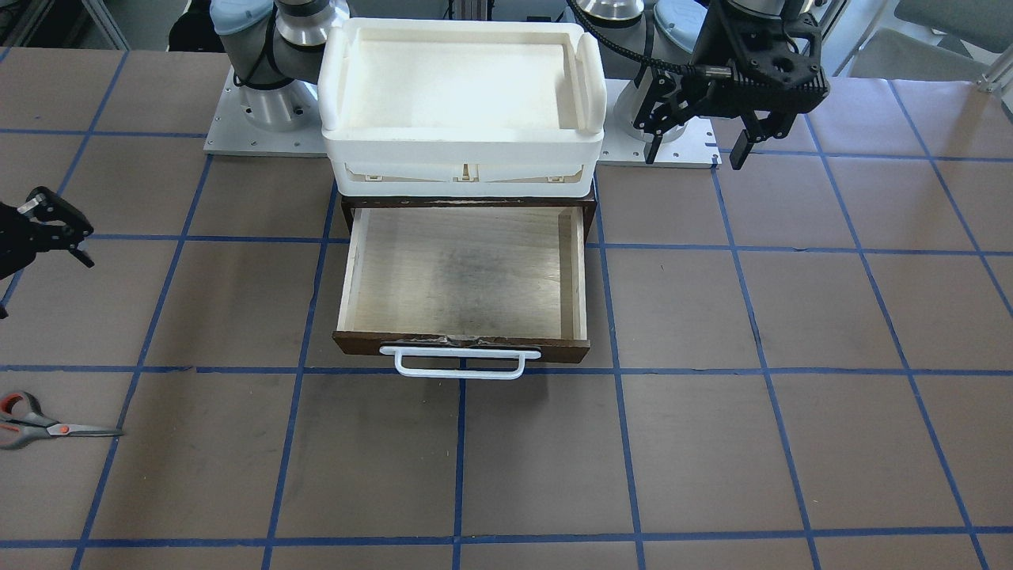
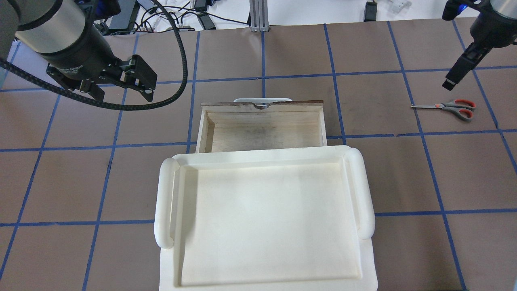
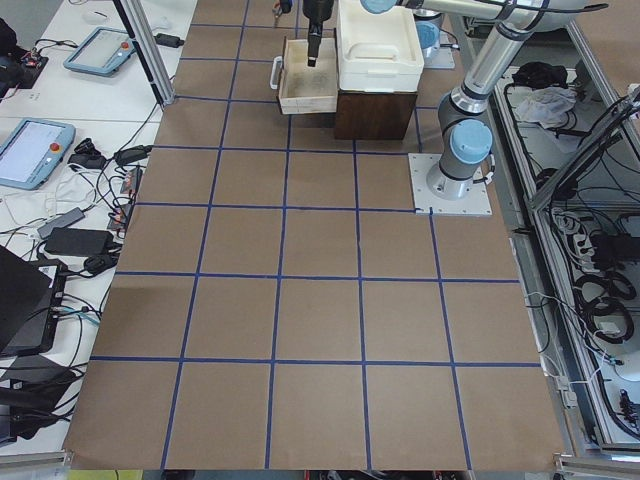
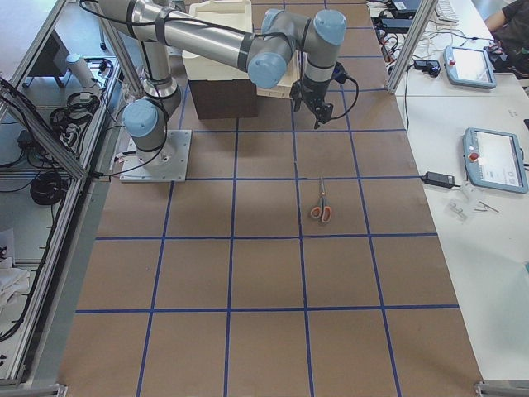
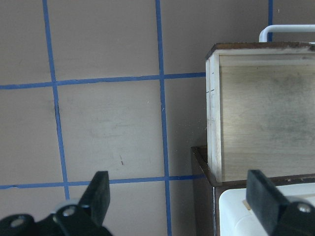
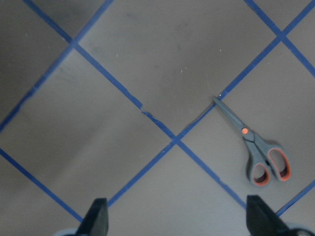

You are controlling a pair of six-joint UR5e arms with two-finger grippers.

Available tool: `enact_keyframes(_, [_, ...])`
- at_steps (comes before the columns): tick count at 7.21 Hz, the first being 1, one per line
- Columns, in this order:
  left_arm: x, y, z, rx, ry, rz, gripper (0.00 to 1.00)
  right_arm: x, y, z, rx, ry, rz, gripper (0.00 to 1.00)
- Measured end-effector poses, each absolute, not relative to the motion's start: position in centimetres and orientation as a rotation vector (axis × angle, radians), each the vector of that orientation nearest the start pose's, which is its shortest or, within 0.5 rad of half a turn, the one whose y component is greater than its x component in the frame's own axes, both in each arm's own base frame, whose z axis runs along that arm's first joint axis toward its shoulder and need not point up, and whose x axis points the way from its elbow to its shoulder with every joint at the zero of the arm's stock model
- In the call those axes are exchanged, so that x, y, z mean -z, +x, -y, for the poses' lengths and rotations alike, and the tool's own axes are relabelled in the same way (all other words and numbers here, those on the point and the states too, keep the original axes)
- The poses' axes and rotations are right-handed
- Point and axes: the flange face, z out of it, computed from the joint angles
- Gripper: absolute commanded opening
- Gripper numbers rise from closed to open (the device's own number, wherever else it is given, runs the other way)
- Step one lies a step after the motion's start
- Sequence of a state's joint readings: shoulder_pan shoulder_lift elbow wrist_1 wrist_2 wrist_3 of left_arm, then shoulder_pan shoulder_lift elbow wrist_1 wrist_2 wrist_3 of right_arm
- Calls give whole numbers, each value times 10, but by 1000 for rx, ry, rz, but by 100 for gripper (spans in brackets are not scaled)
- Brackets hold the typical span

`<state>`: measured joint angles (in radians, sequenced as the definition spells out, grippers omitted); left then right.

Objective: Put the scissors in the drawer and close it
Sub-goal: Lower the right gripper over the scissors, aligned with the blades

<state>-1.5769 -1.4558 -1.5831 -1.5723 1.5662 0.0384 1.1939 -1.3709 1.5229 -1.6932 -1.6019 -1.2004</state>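
Observation:
The scissors (image 1: 47, 427) lie flat on the brown table, far out on my right side, closed, with grey handles lined orange-red; they also show in the overhead view (image 2: 448, 107) and the right wrist view (image 6: 256, 150). The drawer (image 1: 463, 269) stands pulled open and empty, its white bar handle (image 1: 459, 360) facing away from me. My right gripper (image 2: 450, 83) is open and empty, hovering above the table just beyond the scissors, apart from them. My left gripper (image 2: 123, 93) is open and empty, raised beside the drawer's left side (image 5: 214, 113).
A white foam tray (image 2: 365, 194) sits on top of the dark wooden cabinet (image 3: 375, 110) that holds the drawer. Blue tape lines grid the brown table. Tablets and cables lie on side benches beyond the table's far edge.

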Motion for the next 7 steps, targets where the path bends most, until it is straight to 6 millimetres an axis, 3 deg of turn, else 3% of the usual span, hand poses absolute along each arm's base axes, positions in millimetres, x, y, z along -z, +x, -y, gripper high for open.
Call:
enact_keyframes(2, [-536,-136,450,158,70,-3139,100,-352,-149,603,-63,-1566,-2725,96])
enact_keyframes(3, [-536,-136,449,159,70,-3138,100,-324,-169,616,-47,-1742,-2635,94])
enact_keyframes(4, [-537,-136,448,161,70,-3138,100,-302,-180,625,-35,-1920,-2521,94])
enact_keyframes(7, [-537,-136,448,161,70,-3138,100,-251,-193,641,-10,-2136,-2345,88])
